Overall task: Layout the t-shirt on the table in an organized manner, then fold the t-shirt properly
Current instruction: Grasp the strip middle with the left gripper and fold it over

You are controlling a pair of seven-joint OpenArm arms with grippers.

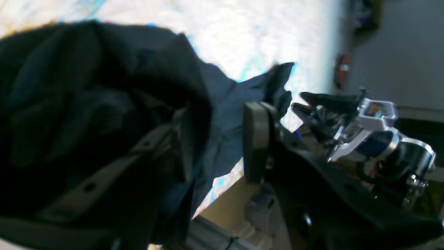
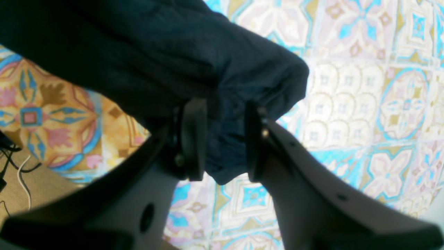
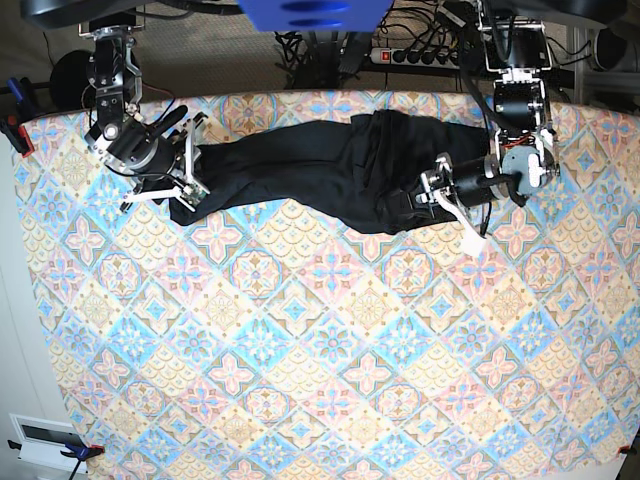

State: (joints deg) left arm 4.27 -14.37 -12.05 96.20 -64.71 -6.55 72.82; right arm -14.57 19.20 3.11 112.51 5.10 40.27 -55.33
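The black t-shirt [image 3: 320, 170] lies bunched in a long band across the far part of the table [image 3: 320, 340], stretched beneath my two grippers. At the band's left end in the base view, my right gripper [image 3: 187, 178] is part open over it. The right wrist view shows dark fabric [image 2: 194, 59] beneath the right gripper's [image 2: 223, 146] two parted fingers, lying on the patterned cloth. At the band's other end, my left gripper [image 3: 440, 195] is part open above a thick bunch. In the left wrist view the t-shirt [image 1: 104, 97] lies beyond both fingers of the left gripper [image 1: 218, 139], which stand apart.
The table's far edge [image 3: 330, 95] runs just behind the shirt, with a power strip and cables [image 3: 420, 55] beyond it. A red clamp [image 3: 14, 133] sits at the left edge. A silver and black arm part [image 1: 374, 135] shows beside the left gripper.
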